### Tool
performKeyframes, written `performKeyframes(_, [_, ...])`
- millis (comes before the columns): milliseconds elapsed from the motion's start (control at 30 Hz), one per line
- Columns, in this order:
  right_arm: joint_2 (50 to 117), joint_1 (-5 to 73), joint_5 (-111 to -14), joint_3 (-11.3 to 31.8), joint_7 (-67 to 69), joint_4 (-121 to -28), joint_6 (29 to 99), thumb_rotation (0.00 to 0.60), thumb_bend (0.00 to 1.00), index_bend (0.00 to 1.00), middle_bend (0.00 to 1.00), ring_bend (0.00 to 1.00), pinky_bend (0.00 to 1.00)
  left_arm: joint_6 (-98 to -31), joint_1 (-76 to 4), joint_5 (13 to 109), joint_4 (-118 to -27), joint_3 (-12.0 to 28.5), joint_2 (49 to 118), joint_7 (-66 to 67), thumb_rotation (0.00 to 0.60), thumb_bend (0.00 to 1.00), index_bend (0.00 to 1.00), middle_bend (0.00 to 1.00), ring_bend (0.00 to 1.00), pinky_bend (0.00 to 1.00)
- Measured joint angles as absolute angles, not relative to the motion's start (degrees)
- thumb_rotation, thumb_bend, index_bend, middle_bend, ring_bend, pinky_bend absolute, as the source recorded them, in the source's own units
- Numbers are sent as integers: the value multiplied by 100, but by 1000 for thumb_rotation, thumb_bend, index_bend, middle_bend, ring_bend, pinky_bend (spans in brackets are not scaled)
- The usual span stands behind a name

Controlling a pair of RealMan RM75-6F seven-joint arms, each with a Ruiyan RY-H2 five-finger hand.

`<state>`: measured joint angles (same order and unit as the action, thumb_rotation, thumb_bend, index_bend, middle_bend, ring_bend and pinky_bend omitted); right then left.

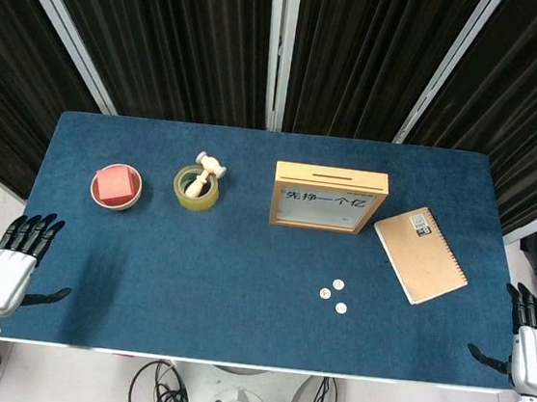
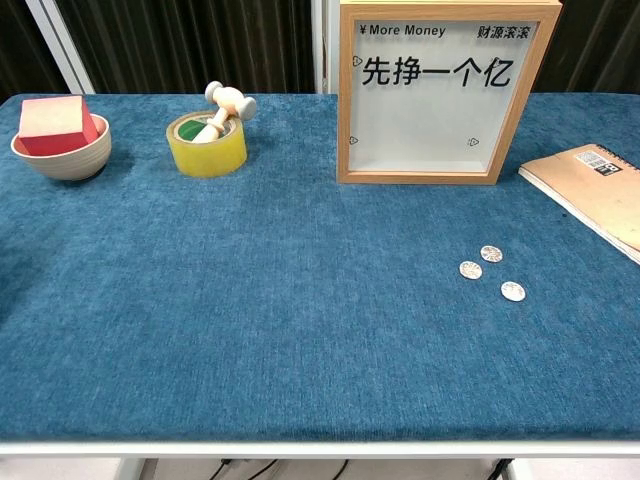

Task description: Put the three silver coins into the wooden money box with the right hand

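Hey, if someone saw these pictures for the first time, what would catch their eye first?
Probably the wooden money box standing upright at the back of the blue table, with bold Chinese lettering on its front. Next, the three silver coins clustered on the cloth in front of it, and the red block in a bowl at far left.

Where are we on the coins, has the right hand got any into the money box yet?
Nothing looks done: all three silver coins lie on the blue cloth in front of the wooden money box, beside the notebook. Nothing is in hand: the right hand rests empty at the table's right edge, the left hand empty at the left edge. Left to do: pick up each coin and drop it through the top slot.
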<state>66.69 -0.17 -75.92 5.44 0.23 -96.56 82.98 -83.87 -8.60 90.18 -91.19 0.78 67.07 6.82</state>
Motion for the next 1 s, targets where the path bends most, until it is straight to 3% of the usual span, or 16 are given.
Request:
performKeyframes(533, [6612, -47, -7763, 510, 85, -9708, 8393, 600, 0, 0, 0, 0, 0, -8470, -827, 9102, -9182, 54, 6674, 728, 465, 23, 8, 0, 0, 0])
performKeyframes(1000, [6563, 439, -8332, 514, -423, -9966, 8074, 600, 0, 0, 0, 0, 0, -8418, -831, 9073, -9114, 35, 6744, 721, 470, 24, 8, 0, 0, 0])
